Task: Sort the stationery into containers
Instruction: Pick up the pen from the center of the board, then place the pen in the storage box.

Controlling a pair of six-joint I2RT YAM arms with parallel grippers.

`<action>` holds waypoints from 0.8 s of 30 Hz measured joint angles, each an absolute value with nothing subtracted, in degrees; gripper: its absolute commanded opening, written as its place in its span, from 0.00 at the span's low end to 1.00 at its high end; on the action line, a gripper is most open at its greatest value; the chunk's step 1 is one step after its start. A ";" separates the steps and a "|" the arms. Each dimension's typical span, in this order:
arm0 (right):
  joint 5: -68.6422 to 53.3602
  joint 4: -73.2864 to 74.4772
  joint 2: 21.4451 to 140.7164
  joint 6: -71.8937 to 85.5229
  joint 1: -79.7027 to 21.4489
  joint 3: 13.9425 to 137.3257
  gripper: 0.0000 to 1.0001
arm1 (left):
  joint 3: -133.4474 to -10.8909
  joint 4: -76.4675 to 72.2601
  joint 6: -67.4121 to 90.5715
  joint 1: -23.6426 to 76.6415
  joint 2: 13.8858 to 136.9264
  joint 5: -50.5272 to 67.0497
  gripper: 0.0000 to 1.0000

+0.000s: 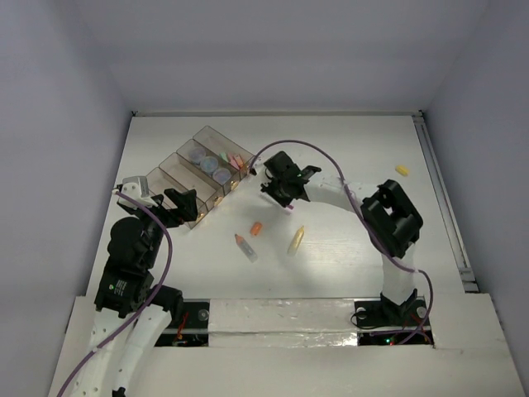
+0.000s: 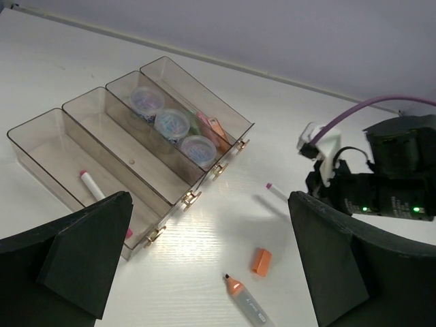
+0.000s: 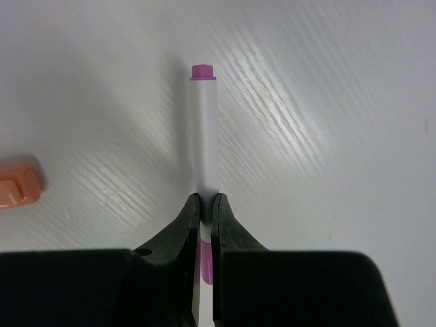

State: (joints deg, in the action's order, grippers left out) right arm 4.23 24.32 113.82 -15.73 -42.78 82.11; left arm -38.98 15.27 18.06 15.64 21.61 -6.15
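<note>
Sorting looks half done: round tubs and a pen (image 2: 92, 185) lie in the containers (image 2: 34, 121); right gripper (image 3: 206, 197) clamps a second pen (image 3: 203, 129), left gripper (image 2: 210, 225) gapes empty, sticks (image 1: 256, 227) lie on the desk (image 1: 355, 141).

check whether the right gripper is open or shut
Shut: the right gripper pinches the white pen between its fingertips, with no gap left beside the barrel.

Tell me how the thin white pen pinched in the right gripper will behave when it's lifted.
The thin white plastic pen with a pink tip looks straight and rigid, so it probably won't sag. The right gripper pinches it across a narrow contact, so it may pivot in the grip. Its smooth round barrel could slip, or roll if dropped.
</note>
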 measured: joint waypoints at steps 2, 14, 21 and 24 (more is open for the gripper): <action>4.91 23.73 110.72 -14.90 -42.78 80.53 0.00 | -38.98 15.25 18.06 15.64 21.61 -6.11 0.99; -21.56 -1.37 108.81 6.57 -44.36 83.07 0.00 | -38.98 15.25 18.04 15.53 21.50 -6.04 0.99; -28.25 -11.81 124.33 21.67 -48.23 97.65 0.00 | -38.98 15.22 18.06 14.92 21.34 -6.00 0.99; -28.14 -13.39 129.49 25.15 -49.45 103.15 0.00 | -38.98 15.22 18.06 14.90 21.06 -6.00 0.99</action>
State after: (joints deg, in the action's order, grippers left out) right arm -28.14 -13.39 129.49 25.15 -49.45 103.15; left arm -38.98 15.22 18.06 14.90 21.06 -6.00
